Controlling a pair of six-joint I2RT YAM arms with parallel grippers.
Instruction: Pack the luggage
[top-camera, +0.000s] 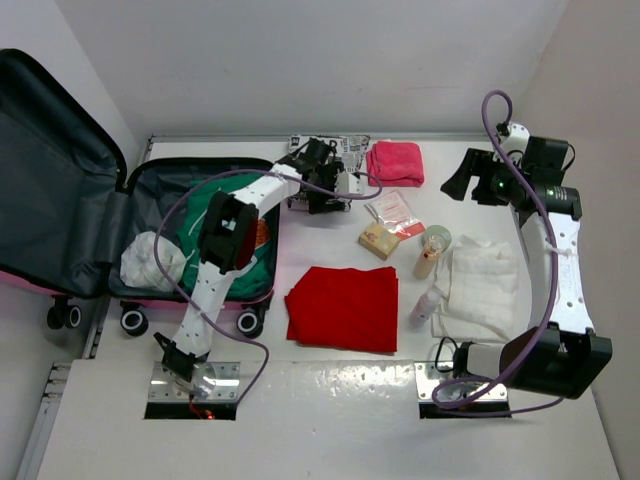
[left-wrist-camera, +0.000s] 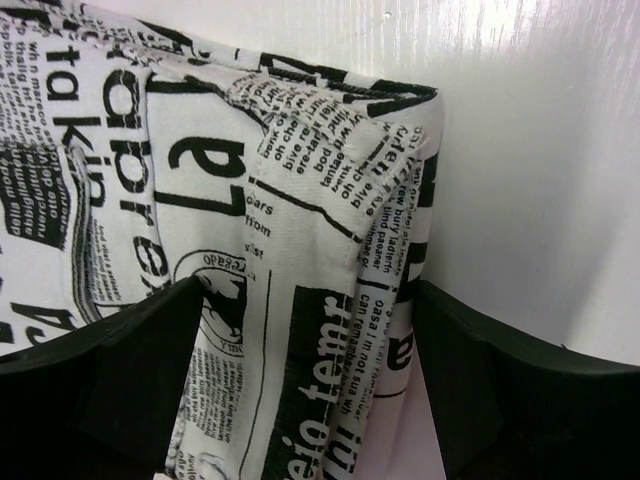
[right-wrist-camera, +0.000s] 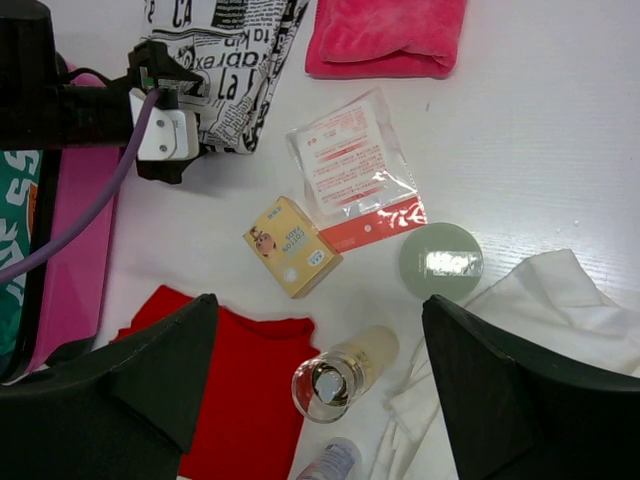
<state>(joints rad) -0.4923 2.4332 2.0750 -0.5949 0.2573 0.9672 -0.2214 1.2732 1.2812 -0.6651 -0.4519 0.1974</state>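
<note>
The luggage, a pink hard-shell suitcase, lies open at the left with its dark-lined lid thrown back. A green garment and a white bundle lie inside it. To the right of it on the table is a folded newspaper-print cloth. My left gripper is open, its jaws straddling a folded edge of that cloth, with a gap on the right side. My right gripper hovers open and empty, high over the items on the right side of the table.
A pink towel, a clear sachet, a yellow cotton-pads box, a beige bottle, a round green lid, a small bottle, a red cloth and a white cloth lie on the table.
</note>
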